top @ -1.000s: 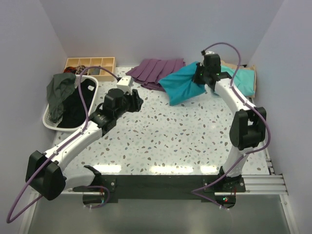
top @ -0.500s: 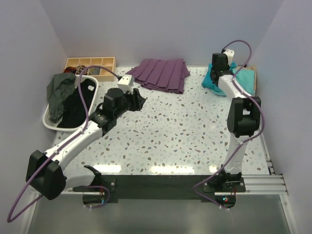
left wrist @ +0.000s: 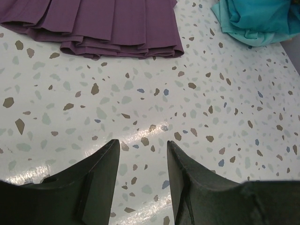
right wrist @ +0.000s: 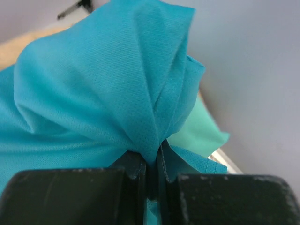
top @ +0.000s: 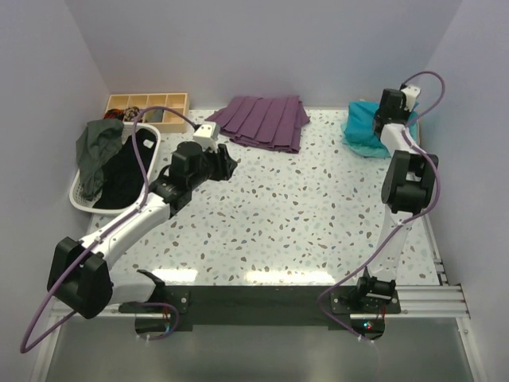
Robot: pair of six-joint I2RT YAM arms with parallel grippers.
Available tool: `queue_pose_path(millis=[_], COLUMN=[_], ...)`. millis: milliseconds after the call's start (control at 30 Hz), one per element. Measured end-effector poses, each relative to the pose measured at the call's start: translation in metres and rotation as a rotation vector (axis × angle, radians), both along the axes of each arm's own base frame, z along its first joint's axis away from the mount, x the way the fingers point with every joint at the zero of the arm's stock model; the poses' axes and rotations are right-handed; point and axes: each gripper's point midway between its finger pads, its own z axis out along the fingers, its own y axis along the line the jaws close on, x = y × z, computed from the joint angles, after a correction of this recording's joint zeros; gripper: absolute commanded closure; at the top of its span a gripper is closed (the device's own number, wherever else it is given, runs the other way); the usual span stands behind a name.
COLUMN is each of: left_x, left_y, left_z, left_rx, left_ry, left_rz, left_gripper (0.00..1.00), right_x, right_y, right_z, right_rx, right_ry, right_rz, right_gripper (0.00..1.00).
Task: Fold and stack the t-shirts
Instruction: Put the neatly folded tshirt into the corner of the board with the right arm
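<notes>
The deep teal-blue t-shirt (top: 364, 127) lies bunched at the far right of the table, also in the left wrist view (left wrist: 258, 18). My right gripper (top: 390, 107) is shut on a pinched fold of it (right wrist: 136, 103). The paler mint-green t-shirt (right wrist: 199, 133) shows beneath it. A strip of tan t-shirt (right wrist: 28, 44) shows at the upper left of the right wrist view. My left gripper (top: 225, 165) hovers open and empty over bare table (left wrist: 143, 143) near the middle left.
A purple pleated garment (top: 261, 121) lies at the far centre, also in the left wrist view (left wrist: 98, 23). A white basket (top: 83, 200) of dark clothes stands at the left. A wooden compartment tray (top: 147, 103) sits at the far left. Walls enclose the table.
My right gripper has dragged the teal-blue shirt from the far centre to the far right corner, bunching it up. The purple garment is now uncovered. The left arm barely moved.
</notes>
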Motion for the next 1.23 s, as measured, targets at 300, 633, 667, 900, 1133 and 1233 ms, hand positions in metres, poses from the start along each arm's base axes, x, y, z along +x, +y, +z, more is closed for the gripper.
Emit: queue_pose_path(millis=[300,633,667,900,1133,1233], left_x=[0.001,0.003,0.004,0.007,0.0,-0.005], left_y=[-0.008,-0.007,-0.006,0.005,0.02,0.025], left_z=[-0.019,-0.02,-0.019,-0.003,0.041,0.057], left_rx=[0.006,0.006,0.007,0.008,-0.033,-0.054], left_ry=[0.05,0.048,0.047,-0.003,-0.107,-0.146], left_rz=[-0.032,-0.02,-0.016,0.047,0.102,0.112], left_gripper=[0.49,0.49,0.49,0.48,0.48,0.48], right_x=[0.012,-0.04,-0.045,-0.078,-0.121,-0.148], right_y=[-0.018,0.049,0.061,0.151,0.226,0.269], right_z=[0.01,-0.023,-0.016,0.047,0.058,0.057], right_rx=[0.006,0.041,0.041,0.085,0.141,0.158], right_ry=[-0.052,0.045,0.035,-0.09,-0.099,-0.081], right_rz=[-0.017,0.09,0.114,0.313,0.53,0.662], right_gripper=[0.01,0.01,0.01,0.01,0.01,0.01])
